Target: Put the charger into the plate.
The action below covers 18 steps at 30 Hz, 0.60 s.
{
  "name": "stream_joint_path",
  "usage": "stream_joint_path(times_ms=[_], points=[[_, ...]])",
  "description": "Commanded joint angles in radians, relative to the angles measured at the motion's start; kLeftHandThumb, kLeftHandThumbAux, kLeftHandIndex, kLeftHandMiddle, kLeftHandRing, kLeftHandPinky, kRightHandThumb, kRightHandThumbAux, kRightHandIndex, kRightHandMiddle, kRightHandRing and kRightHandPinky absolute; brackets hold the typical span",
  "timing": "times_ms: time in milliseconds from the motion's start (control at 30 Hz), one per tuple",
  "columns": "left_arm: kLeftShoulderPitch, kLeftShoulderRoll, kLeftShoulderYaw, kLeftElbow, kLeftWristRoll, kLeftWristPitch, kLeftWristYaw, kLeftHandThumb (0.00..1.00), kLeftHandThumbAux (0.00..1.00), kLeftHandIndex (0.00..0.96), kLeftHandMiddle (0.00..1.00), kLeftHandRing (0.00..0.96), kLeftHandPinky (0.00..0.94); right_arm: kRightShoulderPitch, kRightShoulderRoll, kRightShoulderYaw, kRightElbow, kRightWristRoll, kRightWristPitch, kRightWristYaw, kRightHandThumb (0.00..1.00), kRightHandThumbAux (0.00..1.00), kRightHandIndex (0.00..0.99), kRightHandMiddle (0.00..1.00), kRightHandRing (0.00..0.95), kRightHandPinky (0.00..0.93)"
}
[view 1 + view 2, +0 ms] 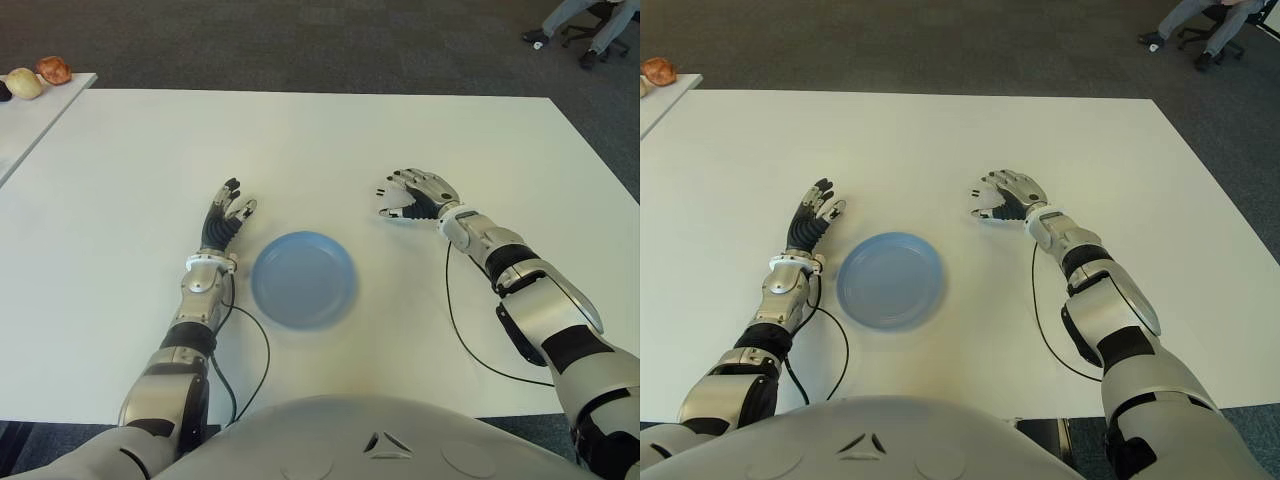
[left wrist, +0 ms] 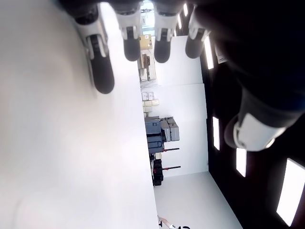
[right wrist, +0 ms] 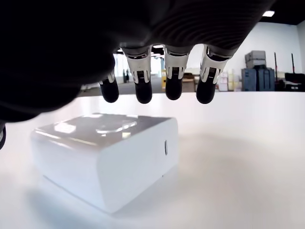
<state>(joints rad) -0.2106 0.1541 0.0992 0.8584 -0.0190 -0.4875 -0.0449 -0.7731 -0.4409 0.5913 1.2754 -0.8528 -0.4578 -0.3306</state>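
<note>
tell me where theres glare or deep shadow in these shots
Right wrist view: ceiling light glints off the white charger top, while the right hand above is a dark silhouette. Left wrist view: left hand dark against bright ceiling strips. Eye views: evenly lit, the blue plate without strong glare.

A: We've got a white table (image 1: 330, 140) on dark carpet (image 1: 300, 40). Second table (image 1: 40, 110) at far left, two round fruits (image 1: 38, 76) on it.

B: We also see an office chair (image 1: 598, 25) and a person's legs (image 1: 1185, 15), far right.
</note>
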Motion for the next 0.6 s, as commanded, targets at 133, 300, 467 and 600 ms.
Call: stream_joint_path(times_ms=[133, 300, 467, 600], points=[[0.102, -0.007, -0.017, 0.040, 0.010, 0.098, -0.024, 0.000, 0.578, 0.034, 0.089, 0.081, 0.090, -0.006, 0.011, 0.004, 0.024, 0.019, -0.033, 0.047, 0.322, 0.232, 0.000, 0.000, 0.000, 0.000], [0.114, -0.004, -0.016, 0.021, 0.007, 0.101, -0.031, 0.000, 0.576, 0.030, 0.086, 0.077, 0.083, -0.003, 0.013, 0.007, 0.026, 0.025, -0.045, 0.052, 0.322, 0.228, 0.000, 0.000, 0.000, 0.000], [0.130, 0.000, -0.016, -0.008, 0.006, 0.129, -0.032, 0.000, 0.578, 0.031, 0.088, 0.078, 0.084, 0.007, 0.021, 0.008, 0.035, 0.027, -0.053, 0.050, 0.322, 0.220, 0.000, 0.000, 0.000, 0.000], [0.138, 0.003, -0.012, -0.023, 0.003, 0.143, -0.033, 0.000, 0.590, 0.033, 0.086, 0.078, 0.086, 0.011, 0.023, 0.011, 0.041, 0.025, -0.054, 0.043, 0.322, 0.218, 0.000, 0.000, 0.000, 0.000]])
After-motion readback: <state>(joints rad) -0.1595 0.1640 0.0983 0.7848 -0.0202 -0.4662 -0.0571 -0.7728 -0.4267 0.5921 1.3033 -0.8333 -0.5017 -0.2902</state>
